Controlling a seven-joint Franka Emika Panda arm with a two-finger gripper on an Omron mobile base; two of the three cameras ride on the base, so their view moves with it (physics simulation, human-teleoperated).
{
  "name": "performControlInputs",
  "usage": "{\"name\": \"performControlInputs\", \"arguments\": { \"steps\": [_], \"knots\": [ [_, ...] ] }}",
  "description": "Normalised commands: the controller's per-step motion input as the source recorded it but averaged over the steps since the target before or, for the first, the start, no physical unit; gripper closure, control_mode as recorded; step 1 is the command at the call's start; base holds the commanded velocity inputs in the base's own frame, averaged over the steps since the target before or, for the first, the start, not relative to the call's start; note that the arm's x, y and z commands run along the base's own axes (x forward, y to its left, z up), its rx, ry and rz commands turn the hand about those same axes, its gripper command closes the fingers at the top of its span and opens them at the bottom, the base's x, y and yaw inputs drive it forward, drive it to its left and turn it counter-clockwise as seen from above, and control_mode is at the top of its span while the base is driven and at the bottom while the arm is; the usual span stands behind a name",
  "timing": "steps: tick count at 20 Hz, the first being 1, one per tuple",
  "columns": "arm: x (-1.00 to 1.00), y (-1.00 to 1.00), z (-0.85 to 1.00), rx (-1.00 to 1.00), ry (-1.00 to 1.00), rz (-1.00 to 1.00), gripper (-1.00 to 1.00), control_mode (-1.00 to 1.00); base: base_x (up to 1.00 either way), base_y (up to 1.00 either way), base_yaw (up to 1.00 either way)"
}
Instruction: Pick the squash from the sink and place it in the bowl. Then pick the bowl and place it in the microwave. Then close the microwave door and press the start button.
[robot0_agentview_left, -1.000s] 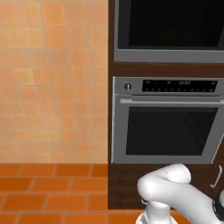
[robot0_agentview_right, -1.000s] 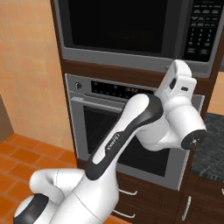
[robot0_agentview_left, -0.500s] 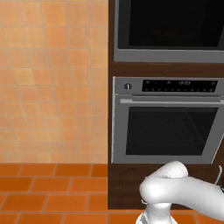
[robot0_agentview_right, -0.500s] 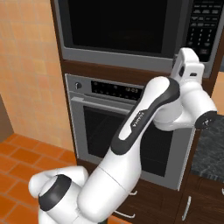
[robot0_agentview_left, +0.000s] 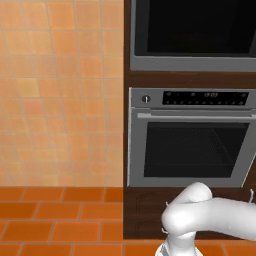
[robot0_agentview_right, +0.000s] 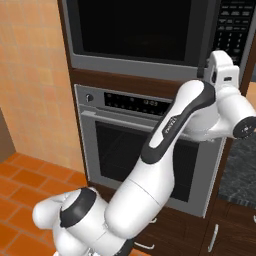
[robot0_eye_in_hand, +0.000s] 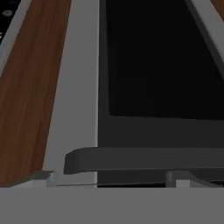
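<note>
Support surfaces: tall cabinet column and tiled floor.

A dark wood cabinet column (robot0_agentview_left: 190, 80) stood on the orange tile floor (robot0_agentview_left: 55, 220), carrying the microwave (robot0_agentview_right: 145, 30) at 12 o'clock and the steel oven (robot0_agentview_left: 192, 142) directly beneath it; a dark countertop (robot0_agentview_right: 240, 175) lay at 3 o'clock.

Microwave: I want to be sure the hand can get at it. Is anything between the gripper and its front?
Nothing visible. The open gripper holds nothing and sits close to the microwave; in the hand view, its own dark glass and grey frame lie ahead.
</note>
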Motion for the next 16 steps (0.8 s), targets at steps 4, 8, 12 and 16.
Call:
{"name": "performControlInputs", "arguments": {
  "steps": [4, 8, 12, 16],
  "knots": [
    [0.36, -0.20, 0.00, 0.00, 0.00, -0.03, -1.00, -1.00, 0.00, 0.00, 0.00],
    [0.36, -0.19, 0.00, 0.00, 0.01, -0.01, -1.00, -1.00, 0.00, 0.00, 0.00],
    [0.46, -0.16, -0.01, 0.01, 0.07, 0.00, -1.00, -1.00, 0.00, 0.00, 0.00],
    [0.45, -0.23, 0.00, 0.03, 0.10, 0.00, -1.00, -1.00, 0.00, 0.00, 0.00]
  ]
}}
